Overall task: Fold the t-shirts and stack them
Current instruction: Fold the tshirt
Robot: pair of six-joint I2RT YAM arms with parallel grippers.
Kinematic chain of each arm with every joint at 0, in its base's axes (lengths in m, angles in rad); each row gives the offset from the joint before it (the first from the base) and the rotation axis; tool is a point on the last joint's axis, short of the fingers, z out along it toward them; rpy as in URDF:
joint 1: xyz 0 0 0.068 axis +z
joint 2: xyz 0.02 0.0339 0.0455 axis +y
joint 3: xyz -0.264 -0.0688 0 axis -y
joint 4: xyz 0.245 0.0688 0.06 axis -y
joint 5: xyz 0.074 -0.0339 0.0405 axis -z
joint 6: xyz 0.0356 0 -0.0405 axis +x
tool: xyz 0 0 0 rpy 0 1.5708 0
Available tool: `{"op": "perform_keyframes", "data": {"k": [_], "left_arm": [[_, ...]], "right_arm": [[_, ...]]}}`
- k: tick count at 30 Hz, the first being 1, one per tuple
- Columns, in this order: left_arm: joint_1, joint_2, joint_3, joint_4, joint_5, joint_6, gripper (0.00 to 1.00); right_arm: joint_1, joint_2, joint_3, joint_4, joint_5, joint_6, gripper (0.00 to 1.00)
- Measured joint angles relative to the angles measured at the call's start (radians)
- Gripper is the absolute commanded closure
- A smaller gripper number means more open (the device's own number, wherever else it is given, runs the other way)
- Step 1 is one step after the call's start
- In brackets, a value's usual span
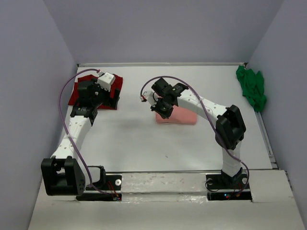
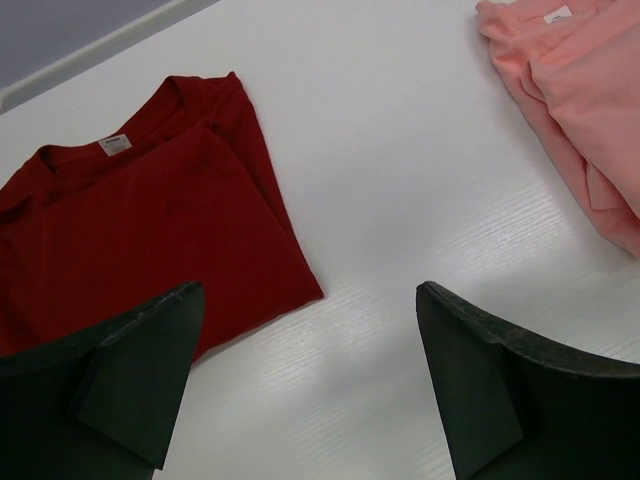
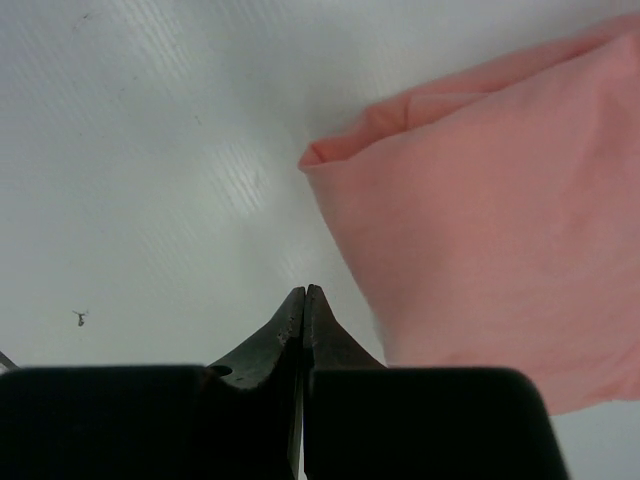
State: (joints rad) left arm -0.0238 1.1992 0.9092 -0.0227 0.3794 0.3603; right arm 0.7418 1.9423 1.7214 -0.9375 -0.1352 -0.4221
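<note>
Three t-shirts are lying apart on the bench (image 1: 134,139), none yet stacked. The dark red t-shirt (image 1: 76,98) is sitting folded at the far left, partly under the left arm, its neck label (image 2: 116,146) showing in the left wrist view. The salmon-pink t-shirt (image 1: 182,116) is resting folded near the middle, its long axis running left to right. The bright green t-shirt (image 1: 252,88) is lying crumpled at the far right edge, seemingly not folded yet.

The right hand (image 3: 304,300) is hovering clenched and grasping nothing, its tips just beside the pink shirt's corner, with the cloth spreading to the right of it in its wrist view. The left hand (image 2: 308,330) is hanging fully released over bare bench at the red shirt's edge.

Judging by position, the right arm is standing much nearer the green shirt, which lies well to its right. No containers are showing.
</note>
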Motion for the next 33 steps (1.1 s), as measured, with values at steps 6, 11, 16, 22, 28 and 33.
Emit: {"op": "perform_keyframes", "data": {"k": [6, 11, 16, 22, 28, 33], "left_arm": [[0.0, -0.015, -0.002, 0.005, 0.011, -0.005, 0.01], [0.002, -0.049, -0.008, 0.013, 0.019, -0.008, 0.01], [0.005, -0.071, -0.019, 0.024, 0.028, -0.01, 0.01], [0.006, -0.071, -0.021, 0.031, 0.032, -0.011, 0.01], [0.006, -0.071, -0.035, 0.034, 0.033, -0.011, 0.01], [0.006, -0.087, -0.047, 0.034, 0.039, -0.012, 0.01]], "right_arm": [[0.051, 0.079, 0.0, -0.014, -0.007, 0.0, 1.0], [0.063, 0.099, 0.006, -0.015, -0.002, -0.001, 1.0], [0.063, 0.122, 0.051, -0.016, 0.016, -0.004, 1.0], [0.063, 0.129, 0.071, -0.001, 0.079, -0.02, 1.0], [0.063, 0.154, 0.071, 0.027, 0.12, -0.037, 1.0], [0.063, 0.173, 0.048, 0.088, 0.151, -0.056, 1.0]]}}
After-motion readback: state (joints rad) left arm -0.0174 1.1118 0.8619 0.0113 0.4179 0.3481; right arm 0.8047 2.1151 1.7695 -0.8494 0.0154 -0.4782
